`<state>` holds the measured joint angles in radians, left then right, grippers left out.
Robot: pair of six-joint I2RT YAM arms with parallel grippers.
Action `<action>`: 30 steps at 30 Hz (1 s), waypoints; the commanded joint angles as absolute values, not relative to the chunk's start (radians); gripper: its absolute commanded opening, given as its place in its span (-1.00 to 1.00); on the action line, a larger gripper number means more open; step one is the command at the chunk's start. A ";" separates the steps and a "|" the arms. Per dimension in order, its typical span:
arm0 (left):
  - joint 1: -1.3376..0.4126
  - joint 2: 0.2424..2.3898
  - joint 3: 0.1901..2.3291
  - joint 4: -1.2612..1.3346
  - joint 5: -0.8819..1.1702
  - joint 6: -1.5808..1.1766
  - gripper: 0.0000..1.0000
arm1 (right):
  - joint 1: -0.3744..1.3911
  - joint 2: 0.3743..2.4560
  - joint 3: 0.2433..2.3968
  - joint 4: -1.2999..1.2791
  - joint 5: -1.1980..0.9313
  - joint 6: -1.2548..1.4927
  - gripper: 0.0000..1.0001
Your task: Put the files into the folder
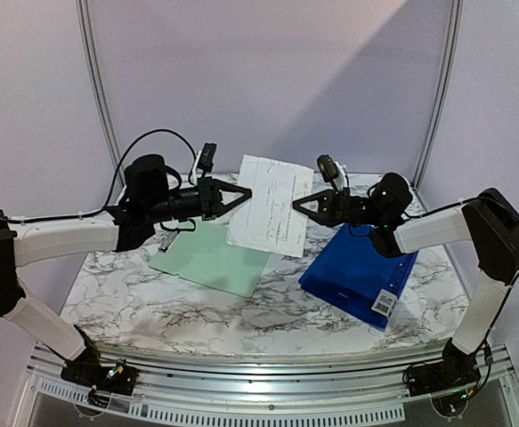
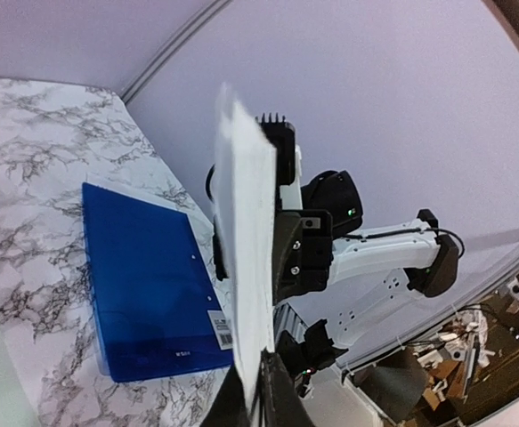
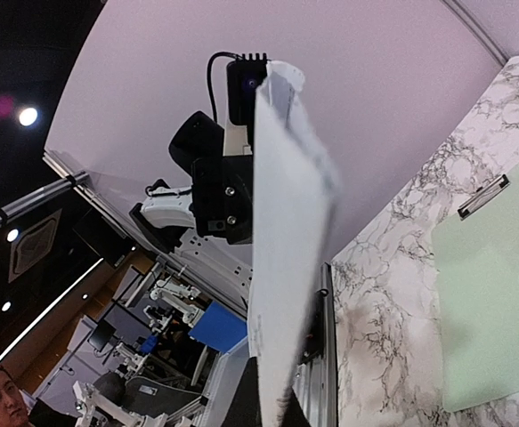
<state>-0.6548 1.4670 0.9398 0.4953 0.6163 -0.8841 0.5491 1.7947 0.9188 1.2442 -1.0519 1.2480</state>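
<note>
We are seeing a left arm (image 1: 63,236) and a right arm (image 1: 437,229) wearing white shells over bulky black joints, the left gripper (image 1: 248,192) and right gripper (image 1: 295,205) tapering to pointed black fingers (image 1: 232,189), a small black camera block (image 1: 206,156) riding just behind them, and a thin black cable (image 1: 157,132) looping farther back.

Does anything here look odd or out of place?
Yes: a sheet of paper hangs tilted in mid-air, pinched by the left gripper and right gripper, while the blue folder lies on the table.
</note>
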 commanded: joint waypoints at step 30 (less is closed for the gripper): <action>-0.427 1.700 1.098 -0.435 -0.361 -0.384 0.67 | 0.557 1.652 1.009 0.108 -0.766 0.600 -1.00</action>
<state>-0.4660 1.6634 1.0660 -0.3634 -0.2623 -0.4110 0.5499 1.6768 0.9897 0.1810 -0.7898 0.6487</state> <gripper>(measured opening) 0.836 0.008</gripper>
